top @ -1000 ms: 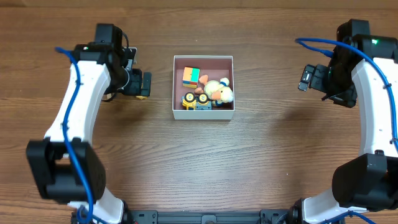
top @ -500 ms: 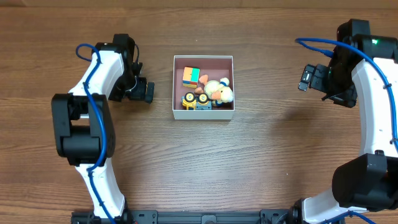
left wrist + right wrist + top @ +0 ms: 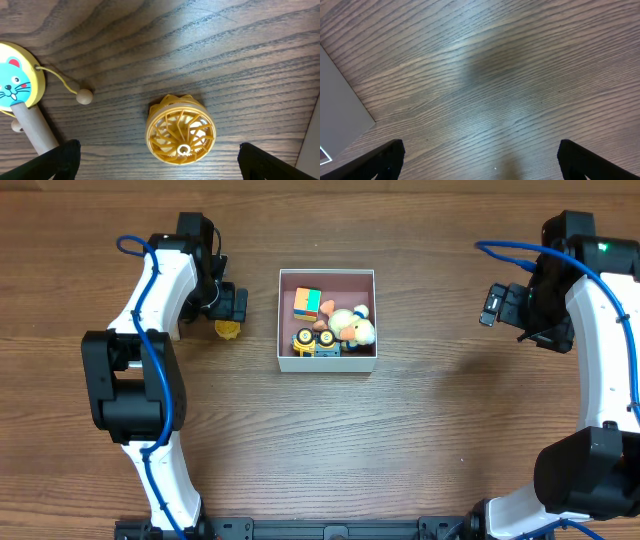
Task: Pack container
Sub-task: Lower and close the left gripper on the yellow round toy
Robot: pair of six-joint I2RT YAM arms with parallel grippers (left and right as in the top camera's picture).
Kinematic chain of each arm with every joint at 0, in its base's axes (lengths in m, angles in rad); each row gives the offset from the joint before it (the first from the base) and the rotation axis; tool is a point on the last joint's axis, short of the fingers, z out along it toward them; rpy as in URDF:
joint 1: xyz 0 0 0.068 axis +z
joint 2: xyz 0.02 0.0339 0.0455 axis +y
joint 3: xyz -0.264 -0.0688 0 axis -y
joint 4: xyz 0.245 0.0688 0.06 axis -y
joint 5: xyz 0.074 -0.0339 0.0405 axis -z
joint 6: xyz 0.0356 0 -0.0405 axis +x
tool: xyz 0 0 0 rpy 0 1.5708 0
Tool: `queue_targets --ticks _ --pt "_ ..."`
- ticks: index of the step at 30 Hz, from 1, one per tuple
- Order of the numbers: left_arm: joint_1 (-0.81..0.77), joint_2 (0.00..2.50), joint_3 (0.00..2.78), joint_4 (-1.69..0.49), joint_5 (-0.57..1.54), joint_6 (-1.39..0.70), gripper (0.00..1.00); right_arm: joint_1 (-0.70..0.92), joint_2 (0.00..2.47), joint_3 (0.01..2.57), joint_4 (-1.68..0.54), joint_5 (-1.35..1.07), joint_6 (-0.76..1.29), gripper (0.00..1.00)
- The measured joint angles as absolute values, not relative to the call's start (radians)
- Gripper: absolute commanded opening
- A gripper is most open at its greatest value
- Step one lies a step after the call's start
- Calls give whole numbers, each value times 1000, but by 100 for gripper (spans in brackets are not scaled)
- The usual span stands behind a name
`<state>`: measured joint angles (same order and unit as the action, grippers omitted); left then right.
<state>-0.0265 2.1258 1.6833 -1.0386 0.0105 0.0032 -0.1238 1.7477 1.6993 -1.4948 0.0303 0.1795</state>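
The container (image 3: 327, 362) is a square white-walled box with a mauve inside at the table's middle. It holds a coloured block (image 3: 307, 302), a plush toy (image 3: 353, 327) and a small yellow-wheeled toy (image 3: 312, 343). A yellow spoked wheel toy (image 3: 228, 330) lies on the table left of the box. My left gripper (image 3: 232, 304) hovers just beyond it, open and empty. In the left wrist view the wheel (image 3: 181, 135) lies between the open fingers (image 3: 160, 166), untouched. My right gripper (image 3: 491, 305) is open and empty, far right of the box.
In the left wrist view a rattle drum with a blue cat face (image 3: 15, 82), a wooden handle and a bead on a string (image 3: 84, 96) lies left of the wheel. A pale flat surface (image 3: 340, 110) shows at the right wrist view's left edge.
My left arm has swung round and its gripper has shifted toward the far side, so the yellow wheel toy now lies uncovered on the table. The right arm has not moved.
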Motion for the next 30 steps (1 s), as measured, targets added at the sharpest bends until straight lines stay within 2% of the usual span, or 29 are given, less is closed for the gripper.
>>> queue_targets --ticks 30 --pt "-65 2226 1686 -989 30 10 100 -124 1748 1699 -1495 30 179 100"
